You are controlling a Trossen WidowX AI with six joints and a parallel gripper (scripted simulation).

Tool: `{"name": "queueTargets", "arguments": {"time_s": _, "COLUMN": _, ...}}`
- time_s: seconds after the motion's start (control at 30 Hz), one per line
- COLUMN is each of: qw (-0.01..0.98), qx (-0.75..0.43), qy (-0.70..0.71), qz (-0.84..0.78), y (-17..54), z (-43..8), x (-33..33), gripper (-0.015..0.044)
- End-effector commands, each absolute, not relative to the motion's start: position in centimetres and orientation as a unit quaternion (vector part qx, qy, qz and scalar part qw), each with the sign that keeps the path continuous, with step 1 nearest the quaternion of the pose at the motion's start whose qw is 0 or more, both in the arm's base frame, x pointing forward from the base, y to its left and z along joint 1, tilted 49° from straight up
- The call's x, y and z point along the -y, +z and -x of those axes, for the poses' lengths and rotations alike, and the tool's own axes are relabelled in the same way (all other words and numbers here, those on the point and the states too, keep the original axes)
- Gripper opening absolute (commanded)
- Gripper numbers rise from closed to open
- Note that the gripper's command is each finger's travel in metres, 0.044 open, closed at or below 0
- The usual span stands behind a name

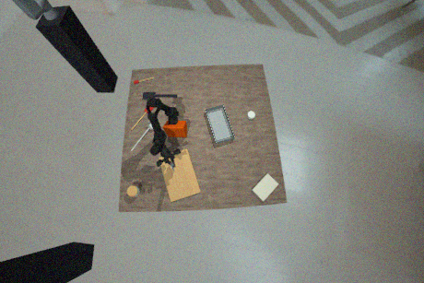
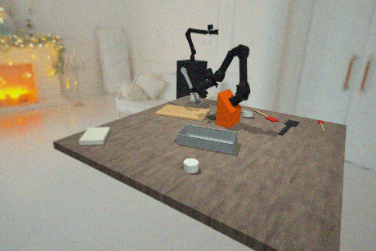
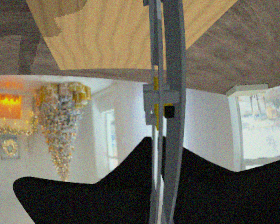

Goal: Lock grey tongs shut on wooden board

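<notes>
A brown wooden table [image 1: 240, 162] [image 2: 266, 172] [image 3: 216, 65] is standing on a pale, glossy floor [image 1: 323, 148] [image 2: 102, 213], with a striped rug [image 1: 276, 1] spreading beyond it. A fire is glowing in the fireplace [image 2: 16, 82] [image 3: 8, 106], cushions [image 2: 149, 86] are resting nearby, and tall pale doors [image 2: 355, 99] are lining the other side. A black stand [image 2: 185, 76] is rising behind the table.

The orange block [image 1: 176, 129] [image 2: 226, 113] is standing right beside the arm's lower part, between the board [image 1: 184, 182] [image 2: 180, 111] [image 3: 106, 35] and the black spatula [image 1: 166, 96] [image 2: 290, 127]. The tin [image 1: 209, 121] [image 2: 204, 141] is sitting near the block. Two red-headed tools [image 1: 144, 80] [image 2: 266, 115] are lying on the arm's side of the table; the white puck [image 1: 251, 114] [image 2: 190, 166] and the pale slab [image 1: 265, 187] [image 2: 95, 136] are resting well apart on the other side.

The claw [image 1: 169, 159] [image 2: 199, 90] [image 3: 153, 143] is clamping the tongs [image 2: 189, 79] [image 3: 176, 100], holding them steeply tilted above the table near the board, out of the tin. Their two legs are running close together; whether they are locked cannot be told.
</notes>
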State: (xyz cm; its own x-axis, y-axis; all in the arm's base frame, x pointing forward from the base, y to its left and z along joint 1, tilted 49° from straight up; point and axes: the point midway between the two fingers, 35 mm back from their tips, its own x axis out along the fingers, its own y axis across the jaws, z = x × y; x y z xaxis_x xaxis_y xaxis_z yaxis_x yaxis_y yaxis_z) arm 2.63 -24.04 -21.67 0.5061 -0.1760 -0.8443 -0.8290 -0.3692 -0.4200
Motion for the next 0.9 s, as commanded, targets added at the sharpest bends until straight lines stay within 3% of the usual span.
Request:
{"name": "queueTargets", "arguments": {"time_s": 0.0, "qw": 0.457, "qx": -0.327, "qy": 0.385, "qz": 0.732, "y": -22.6, "z": -2.6, "x": 24.9, "gripper": -0.015}}
{"name": "queueTargets", "arguments": {"time_s": 0.87, "qw": 0.527, "qx": -0.217, "qy": 0.53, "qz": 0.628, "y": -25.7, "z": -3.4, "x": 25.9, "gripper": -0.015}}
